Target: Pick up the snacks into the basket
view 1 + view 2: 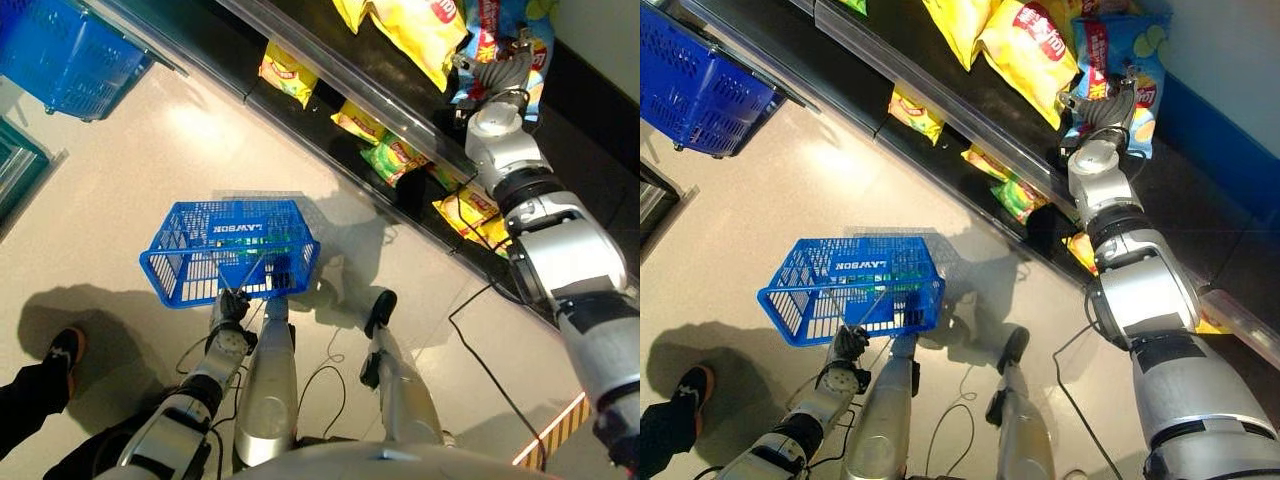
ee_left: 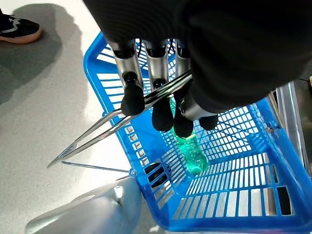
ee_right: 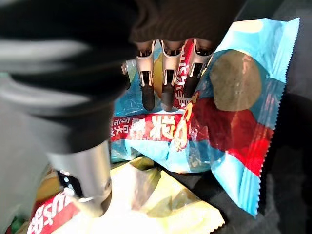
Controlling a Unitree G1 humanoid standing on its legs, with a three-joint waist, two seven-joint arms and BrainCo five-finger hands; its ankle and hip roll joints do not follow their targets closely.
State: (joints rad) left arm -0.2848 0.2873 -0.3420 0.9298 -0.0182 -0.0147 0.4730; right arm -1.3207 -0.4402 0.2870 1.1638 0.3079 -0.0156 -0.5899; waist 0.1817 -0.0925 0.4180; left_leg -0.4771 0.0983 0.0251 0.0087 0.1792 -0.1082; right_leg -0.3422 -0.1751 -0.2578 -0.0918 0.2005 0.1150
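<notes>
The left hand [image 2: 161,105] has its dark-tipped fingers curled round the thin wire handle [image 2: 117,124] of the blue basket [image 1: 230,250], which hangs over the floor at about eight to nine o'clock in the head views. Inside the basket lies a green bottle [image 2: 192,153] on the slatted bottom. The right hand [image 3: 165,83] is up at one o'clock, its fingers fairly straight and a little apart, their tips at the face of a light-blue snack bag [image 3: 239,122] with a red band; whether they press on it cannot be told. The thumb lies lower, beside a yellow snack bag [image 3: 156,204] that overlaps the blue one's lower edge. Both bags rest on a dark shelf [image 1: 970,110] with a clear front rail, which runs from eleven o'clock toward four o'clock. More yellow bags [image 1: 420,30] lie on that shelf, and smaller yellow and green packets [image 1: 390,155] sit on the level beneath. The floor [image 1: 150,150] is pale, smooth and glossy. A second blue basket [image 1: 65,50] stands at ten o'clock. A person's dark shoe [image 1: 62,350] with a pale sole rests on the floor at eight o'clock.
</notes>
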